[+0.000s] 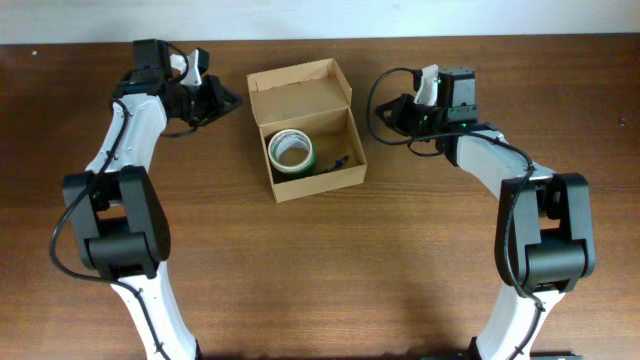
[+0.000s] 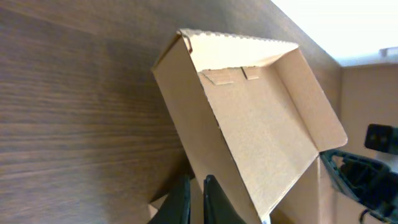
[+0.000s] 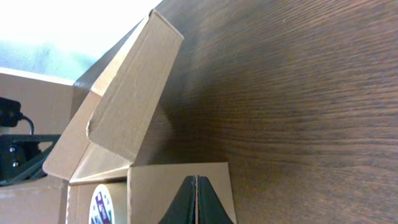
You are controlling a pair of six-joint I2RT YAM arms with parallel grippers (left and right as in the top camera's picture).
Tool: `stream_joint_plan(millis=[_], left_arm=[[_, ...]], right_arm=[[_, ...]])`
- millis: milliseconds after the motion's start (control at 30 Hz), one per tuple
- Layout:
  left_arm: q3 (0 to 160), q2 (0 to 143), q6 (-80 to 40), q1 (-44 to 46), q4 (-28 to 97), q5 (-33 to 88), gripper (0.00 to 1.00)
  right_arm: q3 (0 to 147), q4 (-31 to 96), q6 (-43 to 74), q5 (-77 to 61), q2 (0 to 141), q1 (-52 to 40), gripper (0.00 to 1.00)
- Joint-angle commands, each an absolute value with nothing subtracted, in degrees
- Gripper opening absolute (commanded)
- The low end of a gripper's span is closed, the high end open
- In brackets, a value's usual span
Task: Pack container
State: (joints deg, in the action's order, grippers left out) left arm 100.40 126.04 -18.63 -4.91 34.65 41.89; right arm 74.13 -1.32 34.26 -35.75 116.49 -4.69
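Note:
The container (image 1: 318, 183) is a tan cardboard box at the table's middle, its flap lid (image 1: 300, 90) standing open at the far side. Inside lie a tape roll (image 1: 291, 150) with a green edge and a small dark item (image 1: 335, 162). My left gripper (image 1: 234, 102) is shut and empty, just left of the lid; its wrist view shows the fingers (image 2: 196, 200) against the lid's outer side (image 2: 261, 137). My right gripper (image 1: 383, 118) is shut and empty, just right of the box; its fingers (image 3: 196, 200) point at the box wall (image 3: 155, 193). The roll (image 3: 99, 205) shows there too.
Dark brown wooden table (image 1: 320, 280) all round the box. The table's far edge (image 1: 560, 38) runs just behind both grippers. The other arm shows dimly past the box in each wrist view.

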Motion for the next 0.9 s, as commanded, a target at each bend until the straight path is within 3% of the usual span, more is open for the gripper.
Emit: stream_joint_plan(millis=[0, 133, 433, 867], left_arm=[[100.9, 128.6, -23.7, -4.3, 34.7, 45.3, 0.06], [100.9, 130.3, -24.3, -4.2, 35.1, 45.7, 0.02], [100.9, 133.6, -27.3, -4.0, 34.0, 46.7, 0.02], [100.9, 137.0, -40.9, -3.0, 14.9, 58.0, 0.02]], right_arm=[[74.7, -2.0, 35.0, -33.7, 117.8, -4.8, 0.04], [74.7, -2.4, 35.3, -33.7, 118.5, -4.8, 0.04], [74.7, -4.2, 35.9, -33.4, 119.6, -4.9, 0.04], [74.7, -18.4, 41.7, -38.5, 126.8, -7.1, 0.04]])
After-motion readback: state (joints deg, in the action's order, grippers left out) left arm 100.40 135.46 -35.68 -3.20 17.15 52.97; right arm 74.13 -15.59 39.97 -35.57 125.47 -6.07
